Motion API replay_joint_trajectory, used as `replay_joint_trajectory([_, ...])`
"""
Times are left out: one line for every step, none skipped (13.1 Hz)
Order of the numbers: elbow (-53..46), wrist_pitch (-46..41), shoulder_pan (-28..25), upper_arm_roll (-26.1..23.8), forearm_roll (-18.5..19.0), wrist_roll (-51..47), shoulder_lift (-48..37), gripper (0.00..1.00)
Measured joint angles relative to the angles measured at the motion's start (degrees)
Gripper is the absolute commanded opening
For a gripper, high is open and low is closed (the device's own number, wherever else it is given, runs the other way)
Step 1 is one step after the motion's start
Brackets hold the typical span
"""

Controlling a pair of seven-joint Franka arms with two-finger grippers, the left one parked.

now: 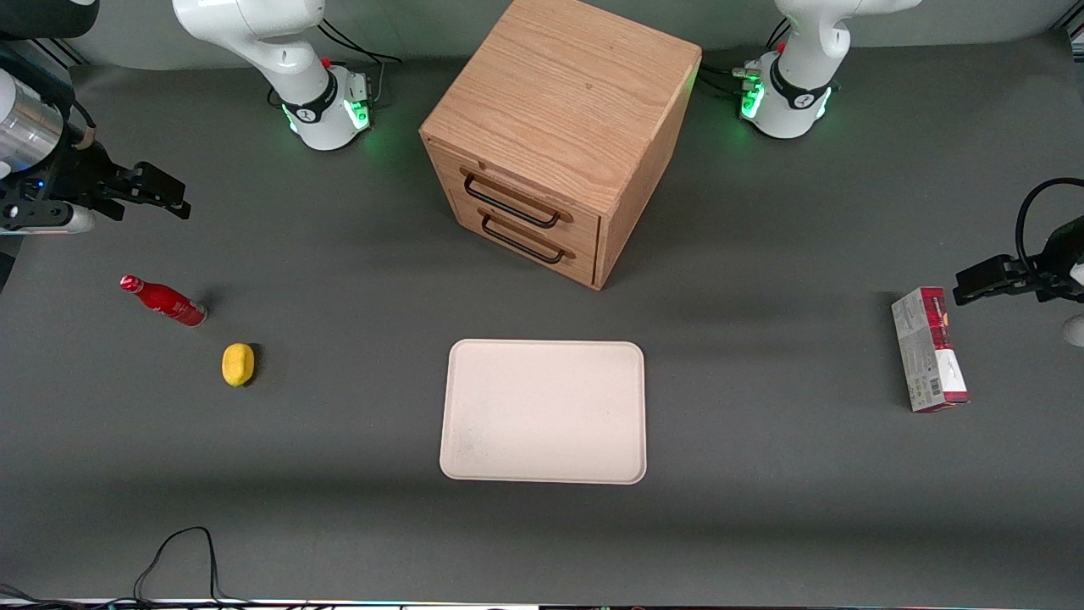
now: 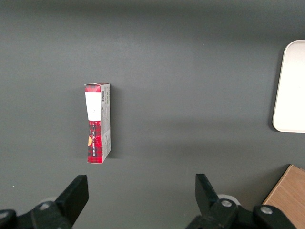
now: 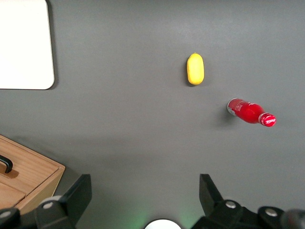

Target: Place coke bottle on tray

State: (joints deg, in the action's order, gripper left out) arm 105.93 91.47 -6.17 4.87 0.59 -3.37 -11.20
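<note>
The tool (image 1: 157, 193), fingers spread and empty, is hovering above the tabletop (image 1: 339, 525) while the coke bottle (image 1: 163, 300) is standing nearer the camera, beside it, well apart from the tray (image 1: 543, 411).

A dark grey matte table (image 1: 762, 508) carries a light oak two-drawer cabinet (image 1: 559, 135) under even light.

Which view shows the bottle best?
The right wrist view: the bottle is large and unobstructed beside the lemon, with the open gripper above the table. The front view shows it smaller; the left wrist view misses it.
</note>
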Motion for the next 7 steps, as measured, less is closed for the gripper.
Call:
replay_joint_trajectory([-0.2,-0.2,0.0,0.0,0.0,0.0,0.1,1.0])
replay_joint_trajectory([-0.2,-0.3,0.0,0.0,0.0,0.0,0.1,1.0])
replay_joint_trajectory([-0.2,-0.3,0.0,0.0,0.0,0.0,0.2,1.0])
replay_joint_trajectory([-0.2,-0.3,0.0,0.1,0.0,0.0,0.4,1.0])
replay_joint_trajectory([-0.2,-0.3,0.0,0.7,0.1,0.7,0.8,1.0])
replay_joint_trajectory([-0.2,-0.3,0.0,2.2,0.2,2.9,1.3,1.0])
replay_joint_trajectory([-0.2,-0.1,0.0,4.4,0.7,6.1,2.0,1.0])
